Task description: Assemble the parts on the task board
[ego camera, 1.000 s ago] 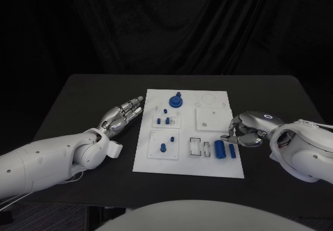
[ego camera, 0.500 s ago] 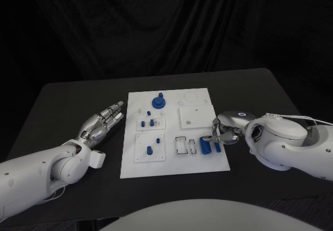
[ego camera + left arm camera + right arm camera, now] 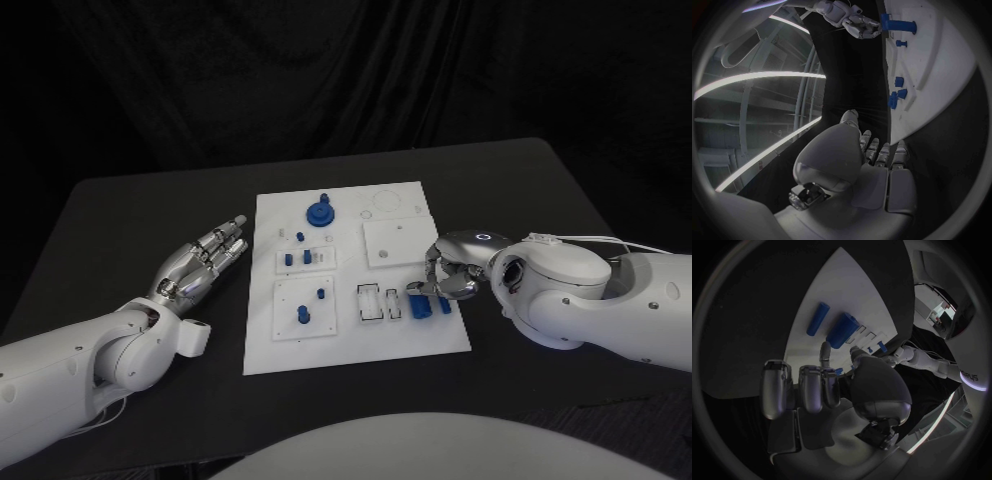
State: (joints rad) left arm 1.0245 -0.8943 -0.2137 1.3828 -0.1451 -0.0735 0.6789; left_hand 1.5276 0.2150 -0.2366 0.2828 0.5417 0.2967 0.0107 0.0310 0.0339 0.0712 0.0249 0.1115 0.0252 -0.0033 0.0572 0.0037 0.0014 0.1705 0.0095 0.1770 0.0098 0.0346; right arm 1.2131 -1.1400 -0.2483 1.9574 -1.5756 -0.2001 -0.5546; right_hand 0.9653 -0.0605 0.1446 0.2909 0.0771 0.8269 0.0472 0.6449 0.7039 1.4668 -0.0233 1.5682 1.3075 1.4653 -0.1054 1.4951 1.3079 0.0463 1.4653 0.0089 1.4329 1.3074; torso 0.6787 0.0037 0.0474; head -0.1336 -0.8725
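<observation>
The silver right hand [image 3: 450, 272], fingers curled, has closed in on the blue cylindrical parts [image 3: 421, 304] on the white rectangular task board [image 3: 361, 330]; the left hand [image 3: 202, 262] stays flat, fingers together.

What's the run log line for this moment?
left robot hand: open, beside board | right robot hand: curled over blue cylinders, grasp unclear | stage: picking

The right robot hand [image 3: 826, 390] hovers over the white task board [image 3: 823, 305], fingers curled with nothing visibly gripped. Just beyond its fingertips [image 3: 824, 347] lie a thick blue cylinder [image 3: 842, 330] and a thinner blue rod [image 3: 817, 319], side by side.
</observation>
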